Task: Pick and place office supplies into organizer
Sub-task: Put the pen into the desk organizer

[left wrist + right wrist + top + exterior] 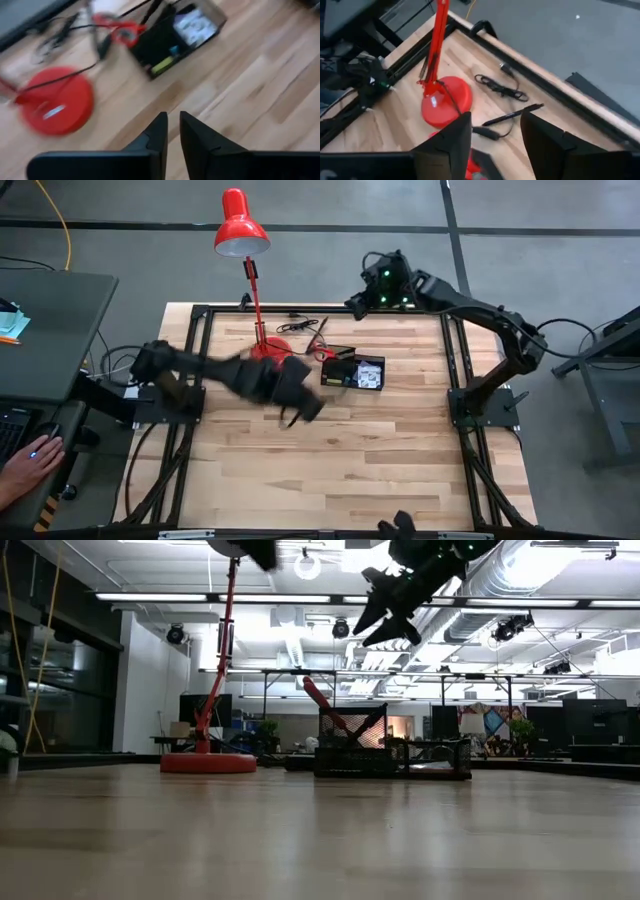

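The black organizer [353, 372] stands right of the lamp's round red base [270, 348]. In the left wrist view the organizer [150, 47] holds a pale pad [192, 25] and a small yellow-green item [162, 65]. The red-handled scissors [120, 30] are at its left end and rise slanting in the low view [325, 705]; whether they stand inside it I cannot tell. A dark pen [512, 116] lies on the table near the far edge. My left gripper [172, 125] hovers near the table's middle, shut and empty. My right gripper [495, 130] is open, high above the far edge.
The red desk lamp [240, 230] stands at the far side, its black cord [497, 87] coiled on the wood beside the pen. A black frame [195, 315] runs round the table. A person's hand [25, 465] rests on a desk left of the table.
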`<state>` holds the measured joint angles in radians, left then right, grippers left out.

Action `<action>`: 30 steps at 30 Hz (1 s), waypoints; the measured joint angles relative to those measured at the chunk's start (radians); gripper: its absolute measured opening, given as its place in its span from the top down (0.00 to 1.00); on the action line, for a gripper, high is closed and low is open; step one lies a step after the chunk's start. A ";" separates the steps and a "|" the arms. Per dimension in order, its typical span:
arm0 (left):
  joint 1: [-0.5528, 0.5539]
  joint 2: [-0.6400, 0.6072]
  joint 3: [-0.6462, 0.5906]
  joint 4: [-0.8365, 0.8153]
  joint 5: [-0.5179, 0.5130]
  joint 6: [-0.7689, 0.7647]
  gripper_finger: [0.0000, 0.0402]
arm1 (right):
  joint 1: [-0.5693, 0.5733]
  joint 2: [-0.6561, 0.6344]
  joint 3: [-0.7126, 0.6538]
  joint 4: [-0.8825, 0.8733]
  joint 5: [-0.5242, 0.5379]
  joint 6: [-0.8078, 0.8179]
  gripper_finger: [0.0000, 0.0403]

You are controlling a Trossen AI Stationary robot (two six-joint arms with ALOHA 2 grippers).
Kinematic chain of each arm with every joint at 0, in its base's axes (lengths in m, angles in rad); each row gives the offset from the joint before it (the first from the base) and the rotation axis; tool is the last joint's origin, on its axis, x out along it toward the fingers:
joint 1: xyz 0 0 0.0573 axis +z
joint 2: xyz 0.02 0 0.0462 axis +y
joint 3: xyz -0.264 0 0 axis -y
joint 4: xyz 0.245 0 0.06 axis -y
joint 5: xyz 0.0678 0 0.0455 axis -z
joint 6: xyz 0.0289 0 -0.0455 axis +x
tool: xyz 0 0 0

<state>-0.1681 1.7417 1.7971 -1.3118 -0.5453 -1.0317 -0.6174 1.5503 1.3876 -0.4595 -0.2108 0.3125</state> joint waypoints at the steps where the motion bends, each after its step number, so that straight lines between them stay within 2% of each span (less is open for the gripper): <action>1: 0.047 0.001 0.003 0.053 0.043 0.057 0.90 | -0.017 -0.003 0.000 -0.005 -0.014 -0.018 0.59; 4: 0.161 0.001 0.029 0.144 0.086 0.143 0.84 | -0.060 -0.013 0.000 -0.056 -0.034 -0.070 0.59; 7: 0.243 0.001 0.076 0.153 0.108 0.198 0.77 | -0.092 -0.031 -0.001 -0.100 -0.037 -0.117 0.62; 12: 0.408 0.001 0.107 0.245 0.374 0.279 0.67 | -0.136 -0.058 -0.001 -0.121 -0.118 -0.135 0.66; 15: 0.492 0.015 0.109 0.295 0.453 0.319 0.64 | -0.145 -0.076 0.000 -0.124 -0.140 -0.135 0.67; 22: 0.624 0.097 0.108 0.320 0.535 0.423 0.68 | -0.146 -0.130 -0.001 -0.152 -0.129 -0.136 0.66; 30: 0.692 0.209 0.107 0.384 0.542 0.536 0.77 | -0.140 -0.181 -0.001 -0.166 -0.081 -0.059 0.67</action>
<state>0.5235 1.9512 1.9045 -0.9276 -0.0034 -0.4959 -0.7570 1.3688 1.3869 -0.6258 -0.2913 0.2536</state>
